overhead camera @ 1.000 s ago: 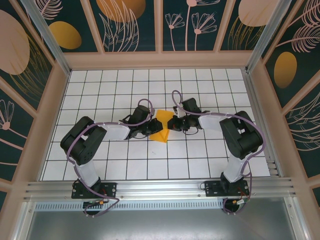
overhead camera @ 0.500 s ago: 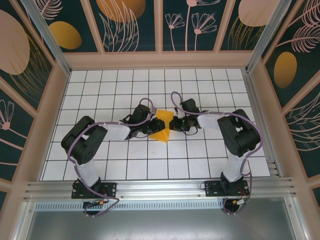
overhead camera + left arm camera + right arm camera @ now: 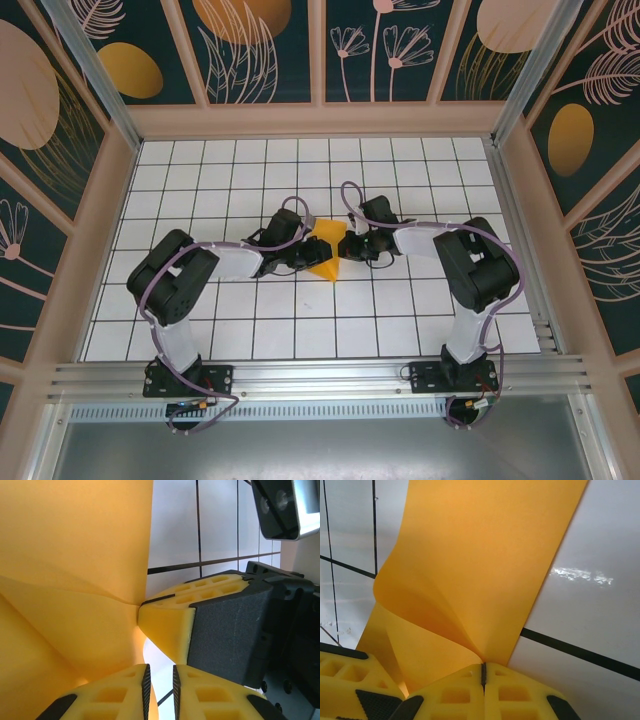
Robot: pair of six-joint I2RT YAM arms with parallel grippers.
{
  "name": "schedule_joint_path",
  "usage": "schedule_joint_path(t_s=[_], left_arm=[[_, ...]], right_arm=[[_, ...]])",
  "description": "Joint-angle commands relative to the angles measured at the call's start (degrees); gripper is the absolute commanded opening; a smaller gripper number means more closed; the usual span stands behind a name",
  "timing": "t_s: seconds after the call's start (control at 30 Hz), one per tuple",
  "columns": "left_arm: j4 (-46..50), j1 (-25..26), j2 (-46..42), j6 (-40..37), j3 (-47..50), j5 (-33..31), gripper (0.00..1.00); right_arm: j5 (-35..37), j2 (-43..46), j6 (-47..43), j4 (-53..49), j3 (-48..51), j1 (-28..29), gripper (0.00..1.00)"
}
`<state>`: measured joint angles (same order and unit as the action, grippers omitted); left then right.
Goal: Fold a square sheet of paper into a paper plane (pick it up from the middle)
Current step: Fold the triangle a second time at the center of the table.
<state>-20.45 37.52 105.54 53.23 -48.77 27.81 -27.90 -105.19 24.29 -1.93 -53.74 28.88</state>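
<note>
Curling upward since a second ago, square sheet of paper (image 3: 327, 256) is held at centre of table (image 3: 300, 330), one flap raised off table. Right end effector (image 3: 482, 671) is clamped on sheet's edge. Left end effector (image 3: 160, 690) is seen narrowly apart, grip unconfirmed. Fold judged under way, crease not yet pressed.

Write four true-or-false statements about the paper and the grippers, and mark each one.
1. The right gripper is shut on the square sheet of paper. True.
2. The sheet lies flat on the table. False: it curves upward in a bend.
3. The sheet sits between the right gripper and the left gripper. True.
4. The sheet is at the table's far left corner. False: it is near the middle.
</note>
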Motion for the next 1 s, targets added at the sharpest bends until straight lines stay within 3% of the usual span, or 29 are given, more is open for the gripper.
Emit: schedule_joint_path(t_s=[0.0,0.97], left_arm=[[-0.83,-0.27,1.44,-1.09,-1.21,1.23,0.23],[2.43,-0.29,3.53,-1.63,-1.78,-0.55,0.21]], right_arm=[[0.48,-1.08,-1.00,-0.81,-1.45,0.41,0.04],[1.97,-2.33,-1.09,-2.15,-2.48,0.47,0.05]])
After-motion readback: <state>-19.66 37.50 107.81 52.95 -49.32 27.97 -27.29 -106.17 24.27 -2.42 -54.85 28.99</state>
